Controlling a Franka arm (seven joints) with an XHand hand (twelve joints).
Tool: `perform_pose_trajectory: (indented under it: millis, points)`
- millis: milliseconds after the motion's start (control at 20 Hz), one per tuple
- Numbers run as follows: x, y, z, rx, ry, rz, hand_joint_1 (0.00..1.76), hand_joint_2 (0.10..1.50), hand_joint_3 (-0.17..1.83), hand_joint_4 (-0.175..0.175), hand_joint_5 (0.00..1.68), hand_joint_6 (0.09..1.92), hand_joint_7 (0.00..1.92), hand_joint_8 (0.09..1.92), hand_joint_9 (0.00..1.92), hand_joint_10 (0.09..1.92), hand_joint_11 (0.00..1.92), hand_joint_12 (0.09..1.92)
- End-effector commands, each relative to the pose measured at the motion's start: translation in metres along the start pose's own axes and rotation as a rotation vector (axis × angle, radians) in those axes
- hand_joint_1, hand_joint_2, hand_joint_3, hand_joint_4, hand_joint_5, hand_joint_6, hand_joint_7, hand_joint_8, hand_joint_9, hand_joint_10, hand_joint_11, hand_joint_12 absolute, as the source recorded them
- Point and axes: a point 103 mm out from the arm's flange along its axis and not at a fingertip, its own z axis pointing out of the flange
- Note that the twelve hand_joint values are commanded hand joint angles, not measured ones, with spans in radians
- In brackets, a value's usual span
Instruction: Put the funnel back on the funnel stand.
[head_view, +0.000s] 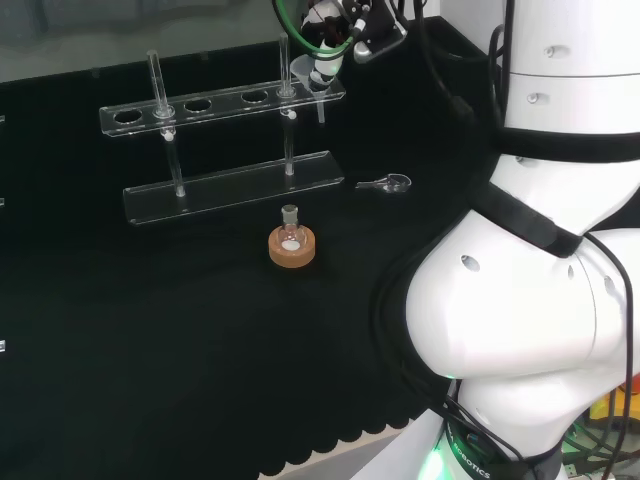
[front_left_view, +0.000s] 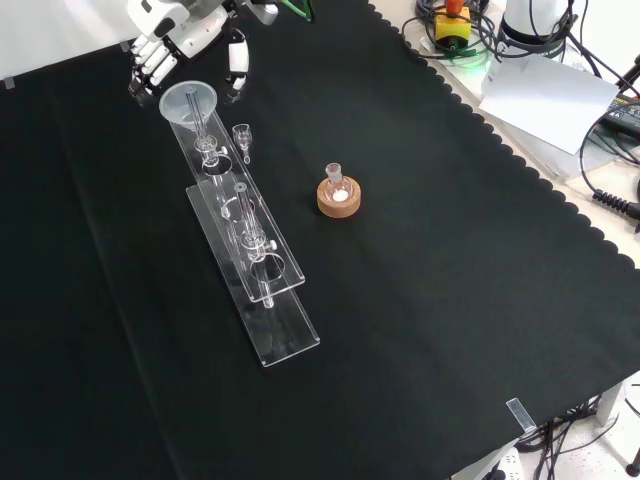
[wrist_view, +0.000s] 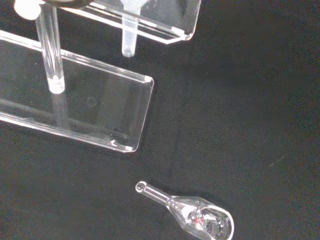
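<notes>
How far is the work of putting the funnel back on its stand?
Nearly done, it seems. The funnel sits in the end hole of the clear funnel stand, and in the wrist view its stem hangs below the upper shelf. The hand is right beside the funnel's rim; whether it touches is unclear. What is left: let go and move away.

The head view looks from behind and above the arm's base, across the black cloth (head_view: 150, 350). The front view faces the arm and looks steeply down, about a quarter turn away. Both share the clear funnel stand (head_view: 225, 185) (front_left_view: 250, 270) and the cork ring (head_view: 292, 247) (front_left_view: 340, 197). The wrist view sits close above the stand's end (wrist_view: 90, 107) and a glass spoon (wrist_view: 192, 212).
</notes>
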Motion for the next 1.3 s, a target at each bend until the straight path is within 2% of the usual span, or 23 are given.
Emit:
perform_pose_trajectory:
  millis: [50, 300, 500, 900, 1300]
  points:
    - [0.0, -0.023, -0.008, -0.023, 0.005, 0.003, 0.69, 0.67, 0.5, -0.033, 0.03, 0.09, 0.0, 0.09, 0.0, 0.72, 0.0, 1.47]
    - [-0.004, -0.058, -0.02, -0.102, 0.015, 0.022, 0.68, 0.67, 0.5, -0.035, 0.04, 0.09, 0.02, 0.09, 0.0, 0.73, 0.0, 1.47]
    - [-0.005, -0.093, -0.026, -0.143, 0.023, 0.047, 0.67, 0.68, 0.49, -0.039, 0.07, 0.09, 0.06, 0.11, 0.04, 0.75, 0.03, 1.49]
    - [-0.003, -0.164, -0.015, -0.238, 0.049, 0.093, 0.67, 0.7, 0.47, -0.041, 0.17, 0.09, 0.03, 0.58, 0.22, 0.72, 0.13, 1.47]
    - [0.015, -0.214, 0.006, -0.269, 0.063, 0.109, 0.68, 0.72, 0.48, -0.043, 0.23, 0.09, 0.09, 0.65, 0.3, 0.72, 0.18, 1.46]
